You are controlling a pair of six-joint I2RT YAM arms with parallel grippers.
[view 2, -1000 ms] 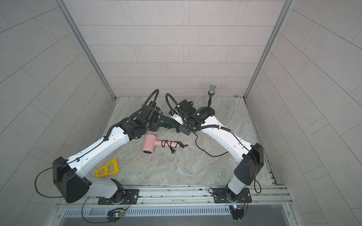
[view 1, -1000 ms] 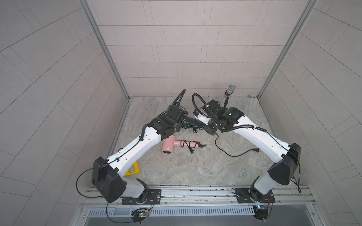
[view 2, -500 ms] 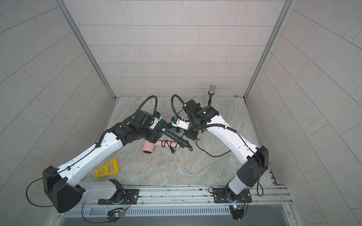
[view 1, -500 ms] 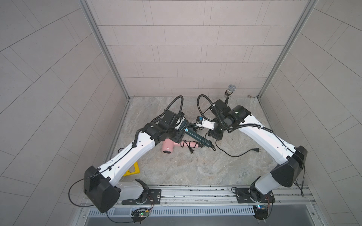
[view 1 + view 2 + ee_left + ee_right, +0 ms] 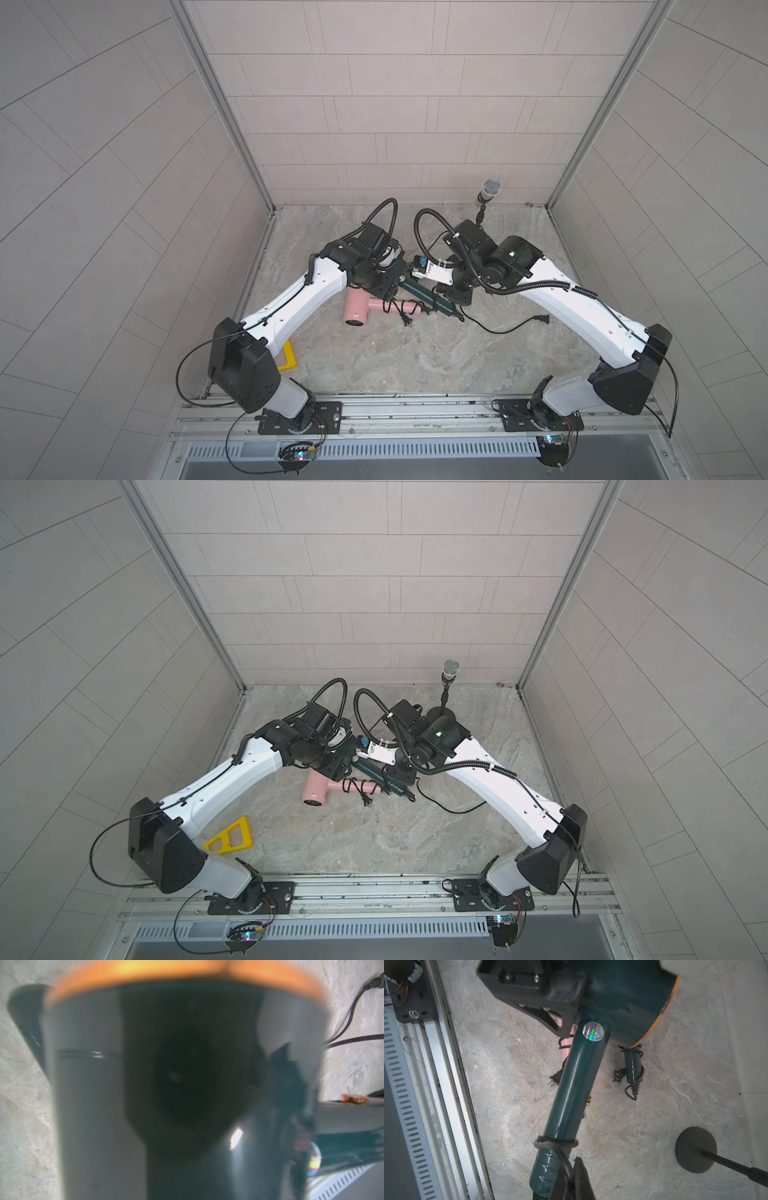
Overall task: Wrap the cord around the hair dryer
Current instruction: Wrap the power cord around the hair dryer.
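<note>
A dark green hair dryer (image 5: 424, 293) with an orange-rimmed barrel hangs above the floor between my arms. My left gripper (image 5: 392, 286) is shut on its barrel; a black finger (image 5: 562, 1001) shows clamped there, and the dryer body (image 5: 187, 1084) fills the left wrist view. The handle (image 5: 577, 1084) points to the front right. Its black cord (image 5: 556, 1141) makes one loop round the handle's end. My right gripper (image 5: 574, 1164) is shut on the cord just past that loop. The rest of the cord (image 5: 498, 331) trails on the floor to its plug (image 5: 542, 319).
A pink hair dryer (image 5: 357, 309) with wrapped cord lies on the floor under the held one. Another green dryer's handle (image 5: 633, 1064), also wrapped, lies behind. A microphone (image 5: 490, 189) on a round base (image 5: 695, 1149) stands back right. A yellow triangle (image 5: 230, 839) lies front left.
Both arms have shifted and the green dryer's handle has swung out toward the front right. My right gripper has followed with the cord to the handle's end.
</note>
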